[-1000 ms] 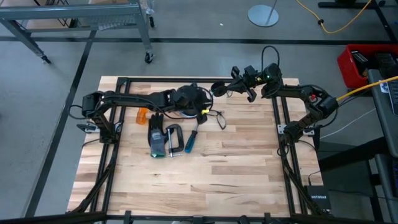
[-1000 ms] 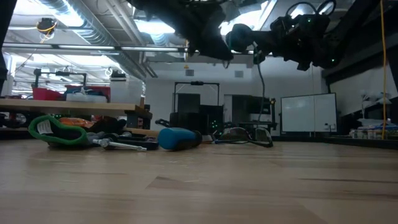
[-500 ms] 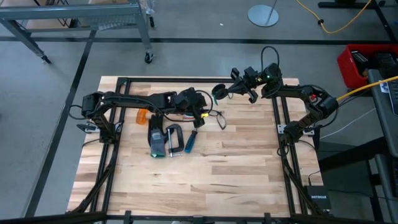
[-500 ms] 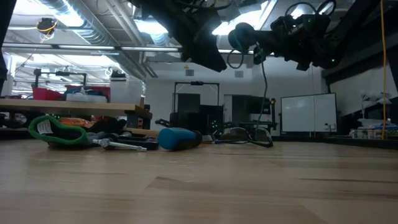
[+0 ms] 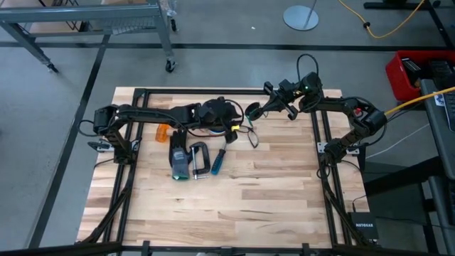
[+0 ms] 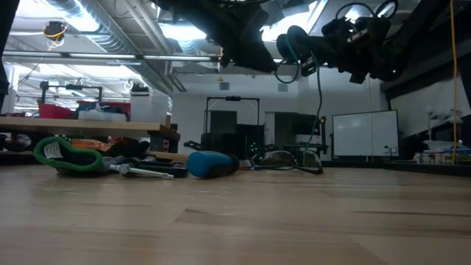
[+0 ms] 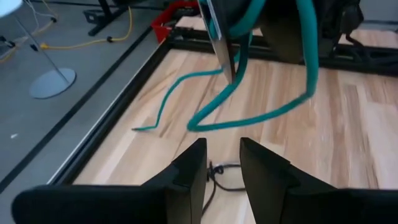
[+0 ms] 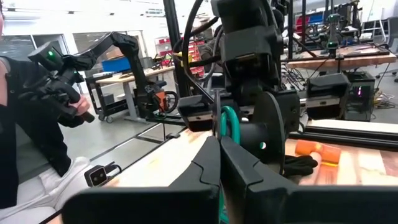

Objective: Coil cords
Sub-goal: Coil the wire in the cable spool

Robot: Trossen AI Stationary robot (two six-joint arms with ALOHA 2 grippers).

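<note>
Swinging back toward the right gripper [image 5: 250, 112], which is clamped on the teal cord [image 7: 249, 106] above the table's far edge, the left gripper [image 7: 222, 163] (fingers slightly apart, empty) could snag the dangling loop and uncoil it.

Both arms raised, meeting mid-table; left gripper [image 5: 238, 116] fingers parted, right gripper [image 5: 253, 109] closed.
</note>
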